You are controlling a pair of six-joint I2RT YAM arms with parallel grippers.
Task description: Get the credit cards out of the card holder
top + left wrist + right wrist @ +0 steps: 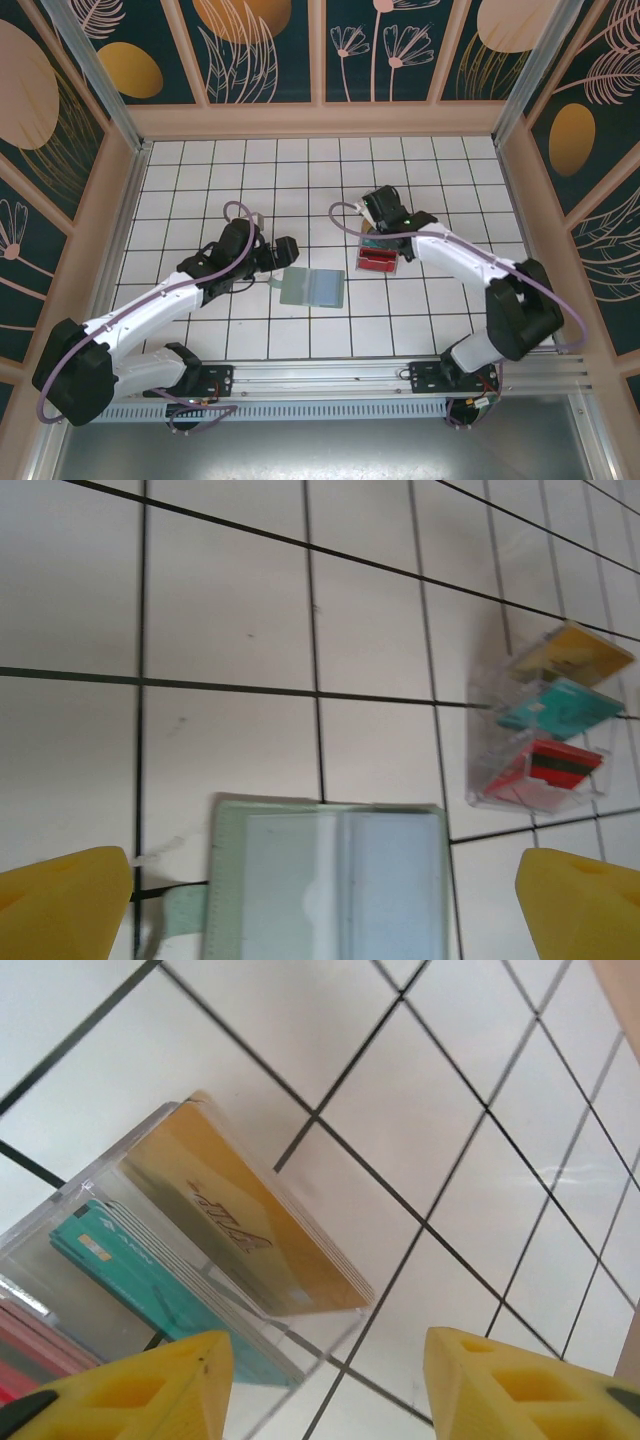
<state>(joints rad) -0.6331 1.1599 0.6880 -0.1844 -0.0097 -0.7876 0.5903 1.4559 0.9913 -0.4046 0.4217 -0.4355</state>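
The tiled desk was white with a dark grid. The flat two-panel card holder was grey-green, its inner face pale blue. In the small clear plastic tray, the thin gold card bore dark script, beside a teal card and a red card with a black stripe. The left pincer and right pincer had bright yellow fingers.

1. The top external camera sat high above and behind the arm bases, looking down from far off at the whole tiled floor.
2. The left wrist camera looked down from close over the card holder, with the clear tray farther ahead at right.
3. The right wrist camera hung very near, tilted, over that tray; all three views shared it and its credit cards.
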